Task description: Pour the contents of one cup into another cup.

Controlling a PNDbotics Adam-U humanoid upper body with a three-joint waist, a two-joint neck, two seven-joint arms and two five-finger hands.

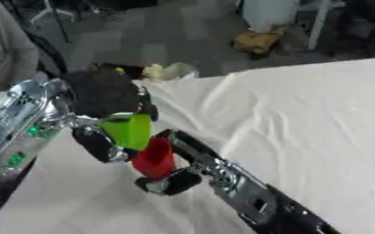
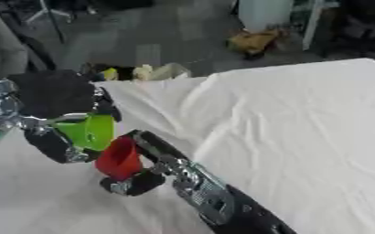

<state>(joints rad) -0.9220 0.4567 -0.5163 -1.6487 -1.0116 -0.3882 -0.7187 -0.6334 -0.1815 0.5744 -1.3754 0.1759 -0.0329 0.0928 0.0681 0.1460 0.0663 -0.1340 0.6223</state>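
My left hand (image 1: 103,93), black, comes in from the left and is shut on a bright green cup (image 1: 129,131), held above the table. Just below it, and meeting its lower edge, is a red cup (image 1: 155,158). My right hand (image 1: 173,181) reaches in from the lower right on a silver and black arm, with its fingers curled round the red cup's base. Both cups hang over the left part of the white cloth. Nothing inside either cup shows, and I cannot tell exactly how far each is tilted.
A white cloth covers the table (image 2: 302,128), creased, with bare room to the right. A crumpled pale and yellow thing (image 1: 165,71) lies at the far edge. Grey floor with a yellow-brown object (image 1: 257,41) lies beyond. A person's sleeve (image 1: 2,50) shows at the upper left.
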